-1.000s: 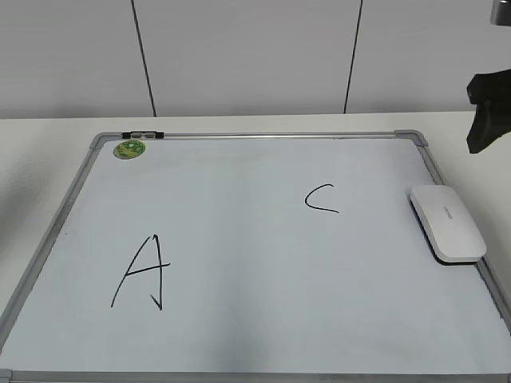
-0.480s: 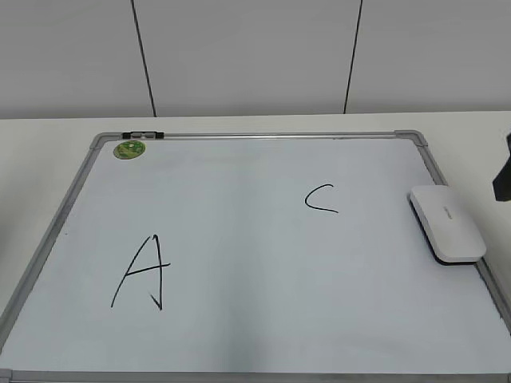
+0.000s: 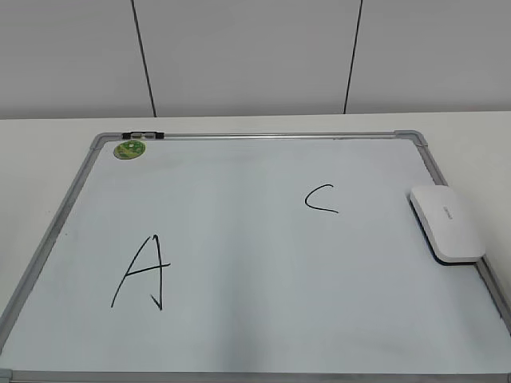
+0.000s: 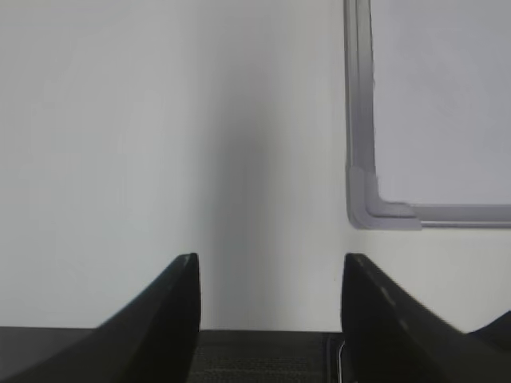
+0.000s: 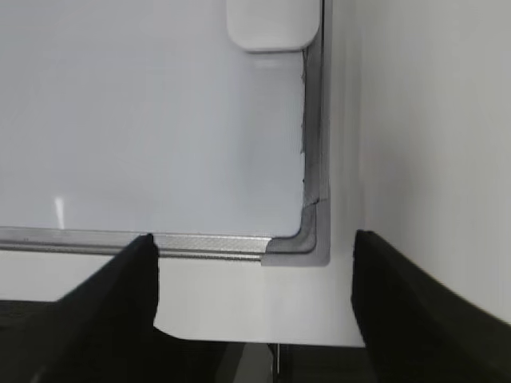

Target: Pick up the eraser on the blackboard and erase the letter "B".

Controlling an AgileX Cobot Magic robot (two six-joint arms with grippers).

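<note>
The blackboard (image 3: 239, 239) is a white board with a grey frame lying flat on the table. It bears a black "A" (image 3: 144, 271) and a black "C" (image 3: 321, 199). No letter "B" shows on it. The white eraser (image 3: 446, 223) lies at the board's right edge; its near end shows in the right wrist view (image 5: 267, 24). My left gripper (image 4: 270, 275) is open and empty over bare table beside a board corner (image 4: 375, 203). My right gripper (image 5: 254, 259) is open and empty over the board's near right corner (image 5: 307, 235). Neither gripper shows in the exterior view.
A small round green magnet (image 3: 129, 149) sits at the board's far left corner next to a small black clip (image 3: 144, 135) on the frame. A pale panelled wall stands behind the white table (image 3: 48, 152).
My right gripper, seen above the board's far right corner a second ago, has moved right and out of the exterior view. The eraser and the letters have not moved.
</note>
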